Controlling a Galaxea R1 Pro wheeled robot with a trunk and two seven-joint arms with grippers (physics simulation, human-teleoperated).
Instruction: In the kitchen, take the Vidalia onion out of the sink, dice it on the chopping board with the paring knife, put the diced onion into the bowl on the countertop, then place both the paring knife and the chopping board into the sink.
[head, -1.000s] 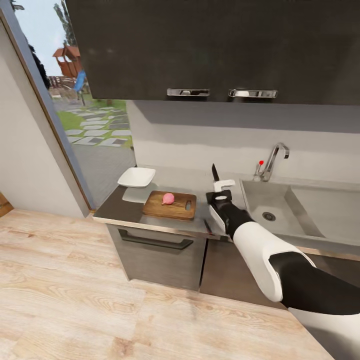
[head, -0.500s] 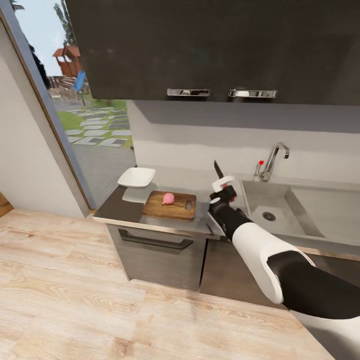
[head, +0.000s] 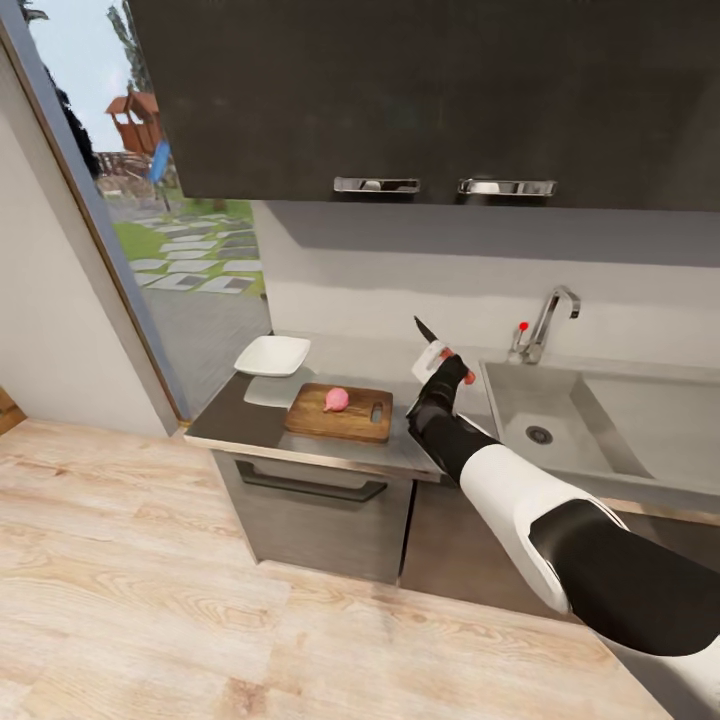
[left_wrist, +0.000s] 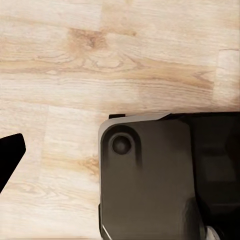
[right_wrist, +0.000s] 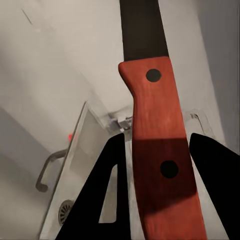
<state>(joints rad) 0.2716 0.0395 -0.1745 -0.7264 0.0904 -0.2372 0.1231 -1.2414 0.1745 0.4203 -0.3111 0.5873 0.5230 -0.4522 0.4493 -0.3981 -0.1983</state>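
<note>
Right gripper (head: 440, 362) clamped the knife (head: 427, 332) by its handle, blade up, between board (head: 339, 411) and sink (head: 560, 420). Onion (head: 336, 398) sat on board.

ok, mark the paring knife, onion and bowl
paring knife (right_wrist: 157, 150): right wrist view, red-orange handle.
onion (head: 337, 399): head view, centre of the pink bulb.
bowl (head: 272, 355): head view, white inner floor.

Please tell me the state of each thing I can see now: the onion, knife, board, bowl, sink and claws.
Vidalia onion: whole, uncut, resting on the board.
Chopping board: flat on the countertop.
Paring knife: held in the air, blade tilted up.
Bowl: upright, empty.
Sink: empty.
Right claw: shut on the knife handle.
Left claw: cannot tell.
</note>
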